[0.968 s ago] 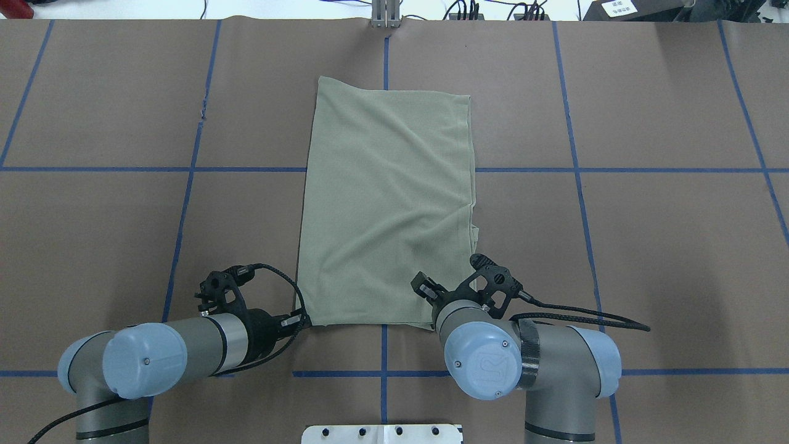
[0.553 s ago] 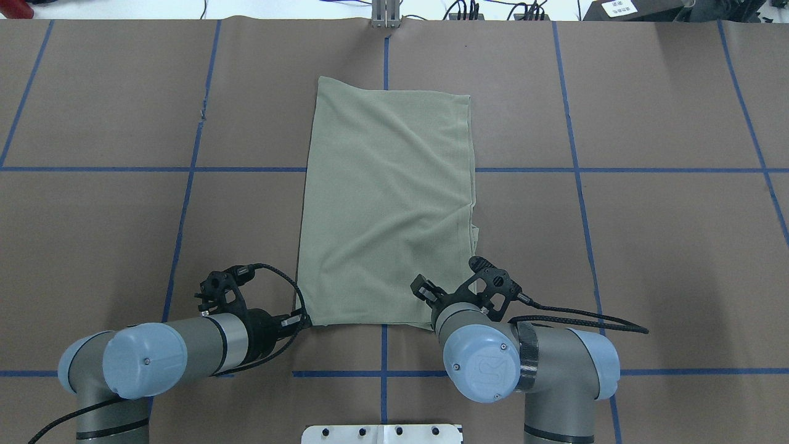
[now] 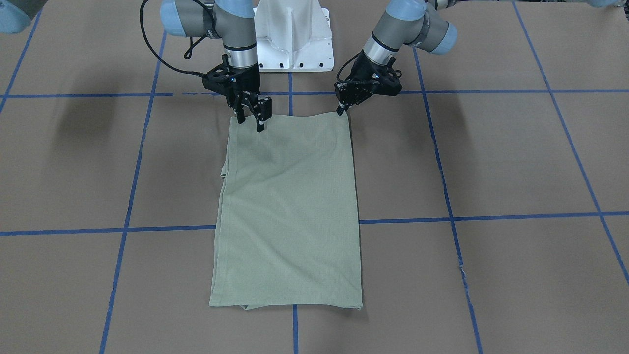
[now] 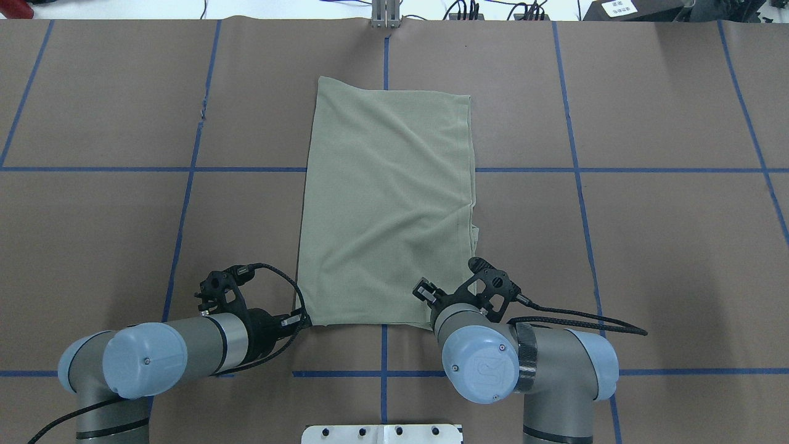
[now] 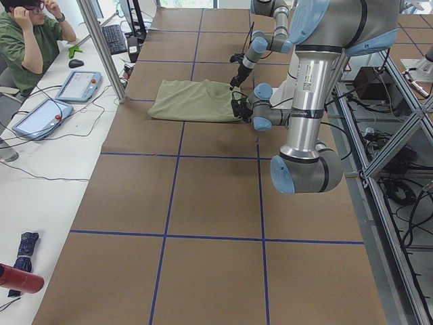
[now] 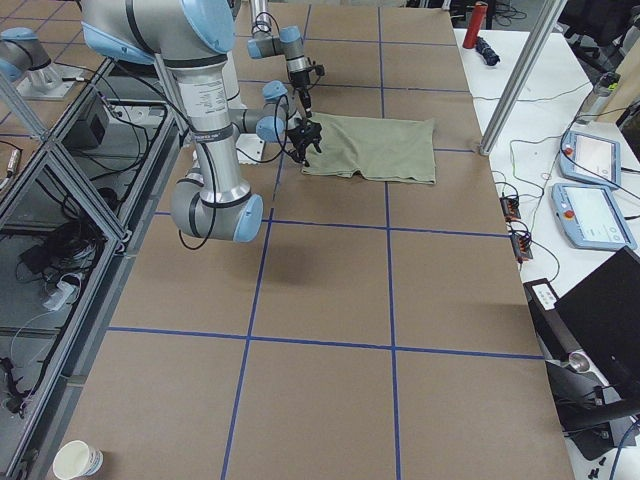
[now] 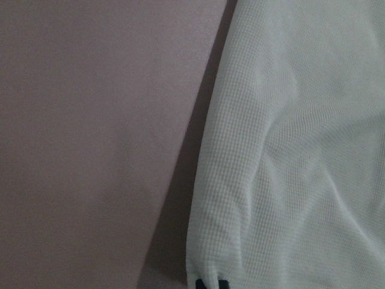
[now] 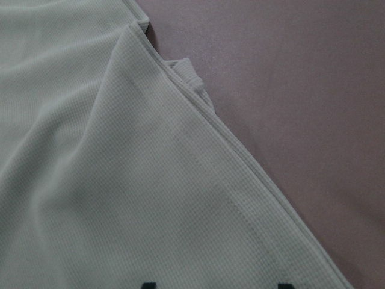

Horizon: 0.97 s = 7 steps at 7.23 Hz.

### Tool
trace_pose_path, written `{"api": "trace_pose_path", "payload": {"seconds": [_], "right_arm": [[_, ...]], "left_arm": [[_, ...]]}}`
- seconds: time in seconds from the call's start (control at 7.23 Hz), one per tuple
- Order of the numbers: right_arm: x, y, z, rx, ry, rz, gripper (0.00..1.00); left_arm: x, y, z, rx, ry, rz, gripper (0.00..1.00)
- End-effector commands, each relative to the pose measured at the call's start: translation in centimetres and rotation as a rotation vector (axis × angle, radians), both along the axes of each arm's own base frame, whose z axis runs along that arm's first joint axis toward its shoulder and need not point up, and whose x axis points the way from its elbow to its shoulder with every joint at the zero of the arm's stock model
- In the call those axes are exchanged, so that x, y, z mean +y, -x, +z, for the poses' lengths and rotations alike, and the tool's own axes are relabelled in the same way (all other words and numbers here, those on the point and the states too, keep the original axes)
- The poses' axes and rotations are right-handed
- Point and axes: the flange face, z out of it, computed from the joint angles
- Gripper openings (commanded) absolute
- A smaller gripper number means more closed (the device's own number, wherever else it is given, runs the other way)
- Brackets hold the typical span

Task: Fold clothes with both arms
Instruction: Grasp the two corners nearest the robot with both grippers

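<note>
- My left pincer [image 3: 340, 111] stays pinched shut on the shirt's [image 4: 388, 203] near corner.
- My right pincer [image 3: 250, 123], fingers spread, is closing in place over the other near corner.
- The shirt lies folded on the table [image 4: 647, 246], unmoved.

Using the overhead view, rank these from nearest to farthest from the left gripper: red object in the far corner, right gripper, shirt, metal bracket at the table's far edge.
From the left gripper:
1. shirt: its near-left corner lies at the gripper's tips.
2. right gripper: along the shirt's near edge, to the right.
3. metal bracket: far edge, centre.
4. red object: far-left corner.
</note>
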Motion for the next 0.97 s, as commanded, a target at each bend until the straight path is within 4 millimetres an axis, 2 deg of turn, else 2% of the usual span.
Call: {"api": "trace_pose_path", "payload": {"seconds": [0.0, 0.14, 0.28, 0.41, 0.55, 0.83], "right_arm": [[0.0, 0.1, 0.0, 0.0, 0.001, 0.001, 0.69], [0.0, 0.2, 0.1, 0.003, 0.001, 0.001, 0.69], [-0.1, 0.3, -0.7, -0.012, 0.004, 0.007, 0.59], [-0.2, 0.4, -0.9, -0.029, 0.022, 0.026, 0.23], [-0.2, 0.4, -1.2, -0.035, 0.024, 0.029, 0.0], [-0.2, 0.3, -1.1, -0.038, 0.032, 0.038, 0.0]], "left_arm": [[0.0, 0.0, 0.0, 0.0, 0.0, -0.001, 0.0], [0.0, 0.1, -0.2, 0.003, -0.001, -0.001, 0.0], [0.0, 0.1, -0.2, 0.003, -0.001, -0.001, 0.0], [0.0, 0.1, -0.2, 0.003, -0.001, -0.001, 0.0], [0.0, 0.1, -0.2, 0.003, -0.001, -0.001, 0.0], [0.0, 0.1, -0.3, 0.006, -0.003, 0.0, 0.0]]}}
